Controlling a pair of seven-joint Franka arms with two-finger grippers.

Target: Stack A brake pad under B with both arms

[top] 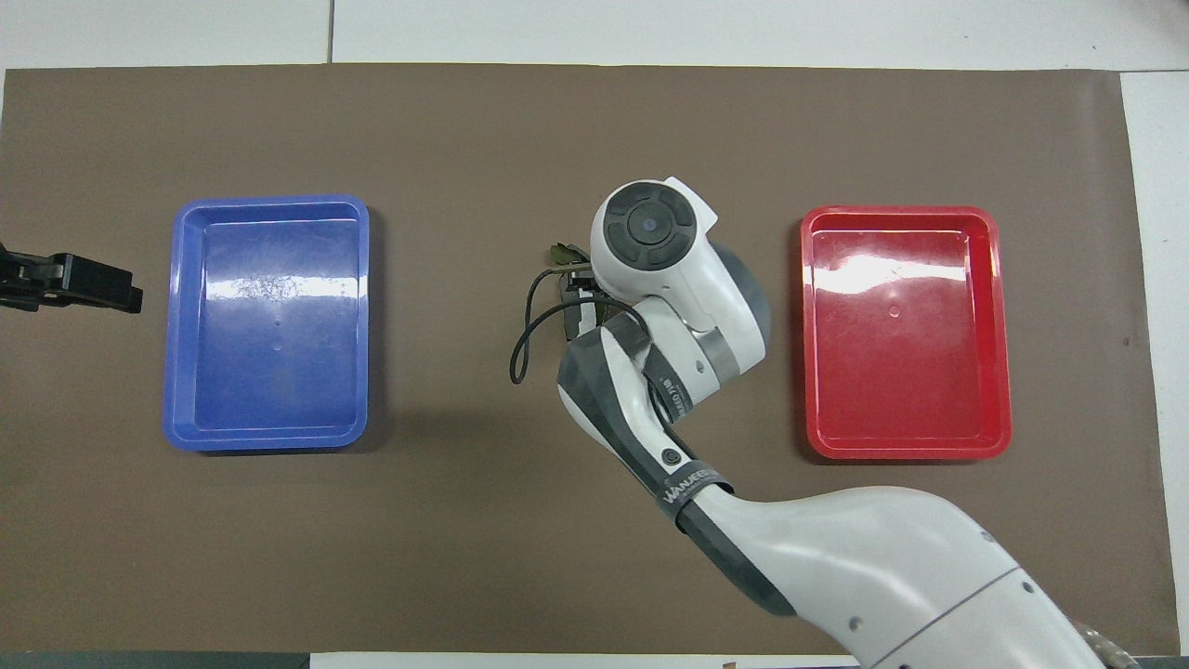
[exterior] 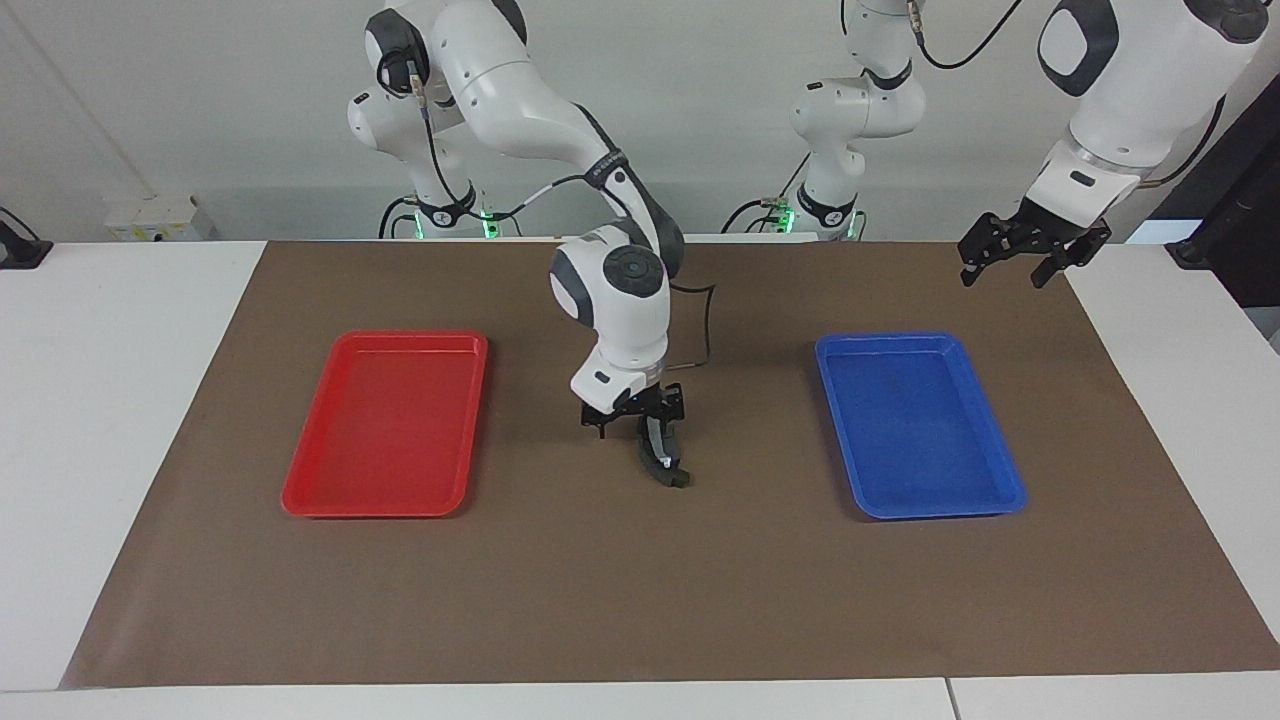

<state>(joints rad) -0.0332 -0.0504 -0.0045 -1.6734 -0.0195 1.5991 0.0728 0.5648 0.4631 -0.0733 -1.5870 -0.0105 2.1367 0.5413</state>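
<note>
**Facing view: one dark piece under the right claw at mid-bench**

Facing view shows a long dark curved piece, B (exterior: pixel 662 458), at the middle of the bench (exterior: pixel 640 600), between the two trays; its long axis runs roughly from the robots outward, its outer tip on the brown mat; the end nearer the robots is at the fingers of the right claw (exterior: pixel 640 412), which comes down on it from directly above; whether the piece is clenched or not cannot be told. A brake pad cannot be made out as a separate thing; whether B is itself the pad or one lies hidden beneath it cannot be told; the overhead view does not help, since the right arm's wrist covers the spot.

The left claw (exterior: pixel 1032 252) waits in the air, released and holding nothing, over the mat's edge at its own end of the bench, well apart from B; the right arm is plainly the nearer.

Count: one dark piece visible; one red tray (exterior: pixel 385 425); one blue tray (exterior: pixel 918 425), both holding nothing; two arms.
</note>
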